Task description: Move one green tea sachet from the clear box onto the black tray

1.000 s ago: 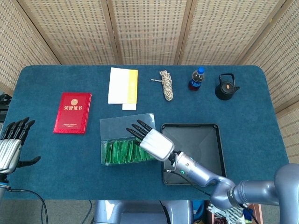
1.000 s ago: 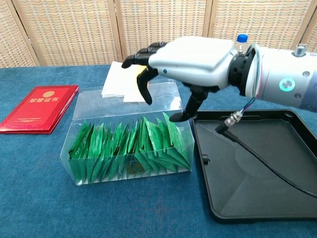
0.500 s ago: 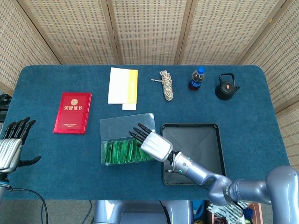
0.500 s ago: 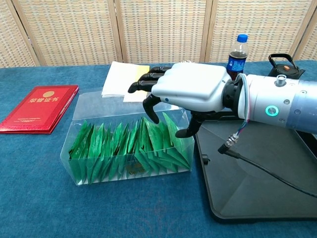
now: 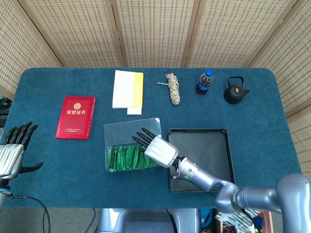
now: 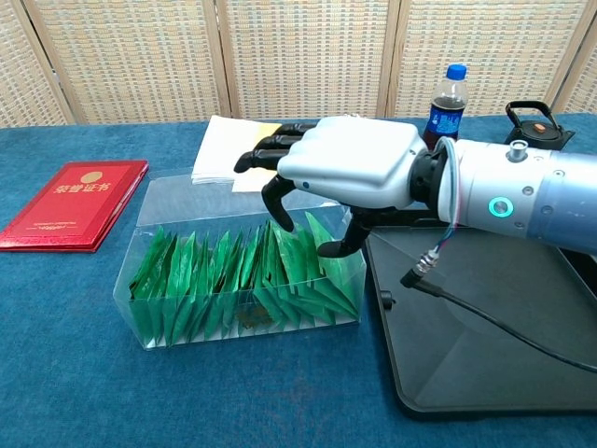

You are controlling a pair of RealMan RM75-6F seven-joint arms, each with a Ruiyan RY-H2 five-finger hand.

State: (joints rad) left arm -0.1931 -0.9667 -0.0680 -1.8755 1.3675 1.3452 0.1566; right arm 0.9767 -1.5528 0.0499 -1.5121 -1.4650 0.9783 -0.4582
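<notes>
A clear box (image 5: pixel 127 145) (image 6: pixel 241 271) holds a row of several green tea sachets (image 5: pixel 129 158) (image 6: pixel 244 275) standing on edge. My right hand (image 5: pixel 156 147) (image 6: pixel 340 177) hovers over the box's right end, fingers spread and curved down, thumb near the rightmost sachets, holding nothing. Right of the box lies the black tray (image 5: pixel 210 145) (image 6: pixel 494 317), with nothing on it. At the far left edge of the head view my left hand (image 5: pixel 13 151) stays open, away from everything.
A red certificate booklet (image 5: pixel 76 117) (image 6: pixel 73 203) lies left of the box. Along the far side sit a white and yellow notepad (image 5: pixel 128 90), a coiled rope (image 5: pixel 172 88), a cola bottle (image 5: pixel 204 81) (image 6: pixel 447 99) and a black teapot (image 5: pixel 235 91) (image 6: pixel 534 121).
My right hand has dropped lower over the sachets and shifted slightly left; its fingers stay spread. The left hand has not moved.
</notes>
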